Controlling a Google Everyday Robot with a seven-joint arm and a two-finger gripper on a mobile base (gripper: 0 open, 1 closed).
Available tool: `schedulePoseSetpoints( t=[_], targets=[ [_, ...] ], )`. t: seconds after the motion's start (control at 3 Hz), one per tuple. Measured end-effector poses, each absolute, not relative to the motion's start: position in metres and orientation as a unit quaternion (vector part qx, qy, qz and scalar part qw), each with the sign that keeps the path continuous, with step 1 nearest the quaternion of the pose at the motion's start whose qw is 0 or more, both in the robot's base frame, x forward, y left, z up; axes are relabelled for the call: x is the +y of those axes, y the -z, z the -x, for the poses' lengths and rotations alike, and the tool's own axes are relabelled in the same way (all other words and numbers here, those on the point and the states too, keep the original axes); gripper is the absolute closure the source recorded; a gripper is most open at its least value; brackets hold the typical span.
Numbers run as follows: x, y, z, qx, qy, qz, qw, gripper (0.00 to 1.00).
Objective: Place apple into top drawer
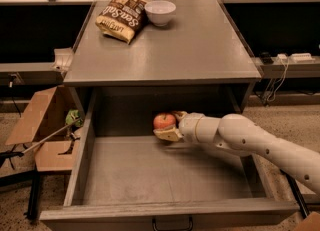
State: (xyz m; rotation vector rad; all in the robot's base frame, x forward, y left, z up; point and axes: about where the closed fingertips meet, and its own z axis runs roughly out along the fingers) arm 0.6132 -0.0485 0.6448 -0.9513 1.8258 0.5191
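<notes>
The red-orange apple [164, 121] is held in my gripper [169, 126], whose fingers close around it from the right. It hangs over the back part of the open grey top drawer [80, 170], a little above the drawer's flat bottom and close to the cabinet's front. My white arm [250, 142] reaches in from the right over the drawer's right wall. The drawer's small dark handle [172, 223] shows at the bottom edge.
On the grey cabinet top [200, 50] lie a chip bag [120, 17] and a white bowl [160, 11]. An open cardboard box [42, 125] stands on the floor at the left. Cables and a power strip [292, 57] sit at the right.
</notes>
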Motion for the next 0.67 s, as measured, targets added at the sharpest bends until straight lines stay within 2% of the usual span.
schedulePoseSetpoints(
  t=[0.67],
  targets=[
    [-0.0477,-0.6419,-0.6142,0.752,-0.215,0.390,0.487,0.54]
  ],
)
